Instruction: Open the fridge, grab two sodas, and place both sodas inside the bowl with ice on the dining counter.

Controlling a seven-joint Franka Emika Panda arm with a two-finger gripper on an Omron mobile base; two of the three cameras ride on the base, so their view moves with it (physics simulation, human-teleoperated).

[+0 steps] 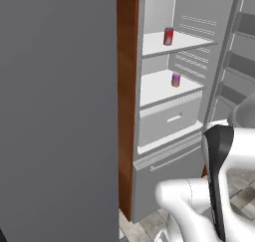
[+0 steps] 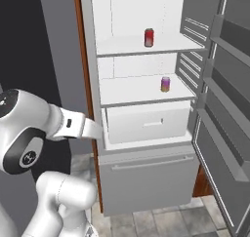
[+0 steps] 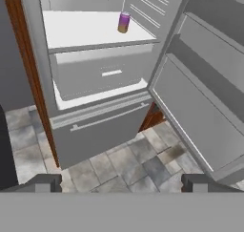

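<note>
Base views flanking arm, facing open fridge [image 2: 146,109]; hand view nearer, angled down at its lower shelves.

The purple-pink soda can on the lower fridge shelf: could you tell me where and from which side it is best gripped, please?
Probably around its mid-body, coming in level from the open front of the fridge. The purple-pink can stands upright near the shelf's front right, apart from the red can above, so its round sides are free. The open gripper looks wide enough.

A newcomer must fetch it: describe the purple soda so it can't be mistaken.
Look into the open fridge. On the lower shelf, right above the white inner drawer, stands the purple-pink can with a yellow-orange band. The red can stands one shelf higher.
</note>
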